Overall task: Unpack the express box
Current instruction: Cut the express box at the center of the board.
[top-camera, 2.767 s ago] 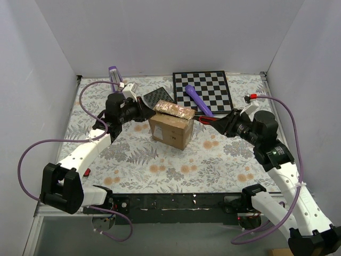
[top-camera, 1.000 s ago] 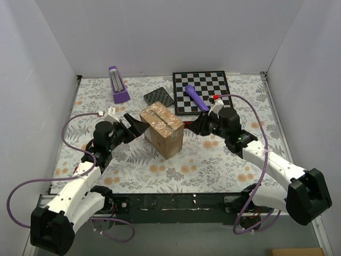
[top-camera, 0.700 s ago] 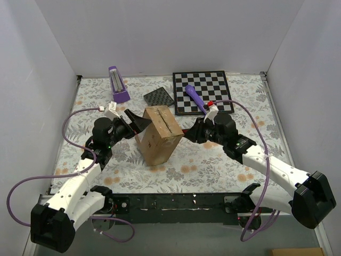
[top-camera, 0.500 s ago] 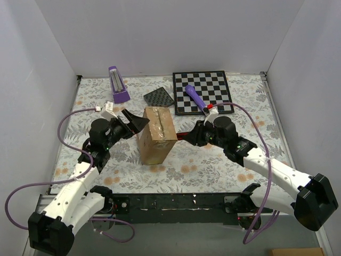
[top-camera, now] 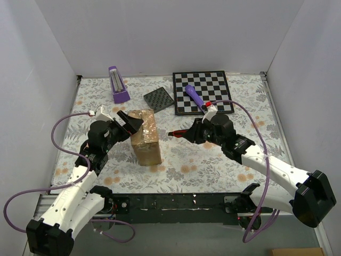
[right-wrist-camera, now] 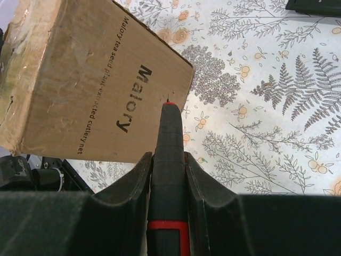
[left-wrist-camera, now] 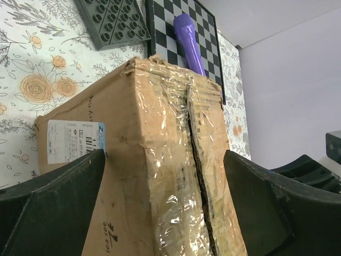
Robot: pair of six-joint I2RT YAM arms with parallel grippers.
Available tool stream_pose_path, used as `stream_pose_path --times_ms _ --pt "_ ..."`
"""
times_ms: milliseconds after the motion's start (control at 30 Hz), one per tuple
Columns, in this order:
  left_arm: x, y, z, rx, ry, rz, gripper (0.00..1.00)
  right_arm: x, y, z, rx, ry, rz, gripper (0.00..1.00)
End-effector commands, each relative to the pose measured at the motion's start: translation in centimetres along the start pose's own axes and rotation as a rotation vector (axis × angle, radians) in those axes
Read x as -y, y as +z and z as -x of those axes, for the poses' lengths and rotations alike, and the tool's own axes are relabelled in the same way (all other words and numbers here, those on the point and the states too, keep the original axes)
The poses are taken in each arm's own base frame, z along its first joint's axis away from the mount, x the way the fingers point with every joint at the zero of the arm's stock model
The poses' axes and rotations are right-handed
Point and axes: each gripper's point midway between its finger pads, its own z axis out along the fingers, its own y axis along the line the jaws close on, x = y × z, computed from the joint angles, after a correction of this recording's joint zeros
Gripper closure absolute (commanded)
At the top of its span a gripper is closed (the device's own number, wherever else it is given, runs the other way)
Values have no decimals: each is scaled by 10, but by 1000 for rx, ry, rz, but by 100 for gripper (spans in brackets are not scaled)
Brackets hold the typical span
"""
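— left gripper (top-camera: 131, 122) spread wide, a finger on each side of the express box (top-camera: 145, 137), which stands left of the table's (top-camera: 234, 160) middle. clamped or just flanking, i can't tell.
— right gripper (top-camera: 193, 133) pinches a black tool (right-wrist-camera: 169, 138) with a red band, its tip near the box's side.
— best play, i'd say: brace the box firm, then draw the tip shallow along the taped seam (left-wrist-camera: 194, 154).
— only the left wrist view shows that seam and the label (left-wrist-camera: 69, 141).
— right wrist view alone gives the printed side (right-wrist-camera: 128, 101).
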Motion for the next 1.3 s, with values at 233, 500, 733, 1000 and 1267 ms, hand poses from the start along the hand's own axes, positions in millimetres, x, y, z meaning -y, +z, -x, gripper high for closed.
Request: stream_pose_path --times_ms 233,500,733,1000,1267 --pt "4 -8 14 46 9 22 23 -36 -3 37 75 -83 76 99" --pt "-5 -8 14 56 8 63 45 -37 -1 35 69 -85 77 99" --pt "-5 -5 10 44 24 42 75 -38 -3 37 73 -86 78 99" --pt "24 -2 -5 -60 67 -119 72 -50 -27 66 141 -217 63 99" --pt "39 2 -2 -78 36 -162 72 -114 -89 108 292 -518 246 99"
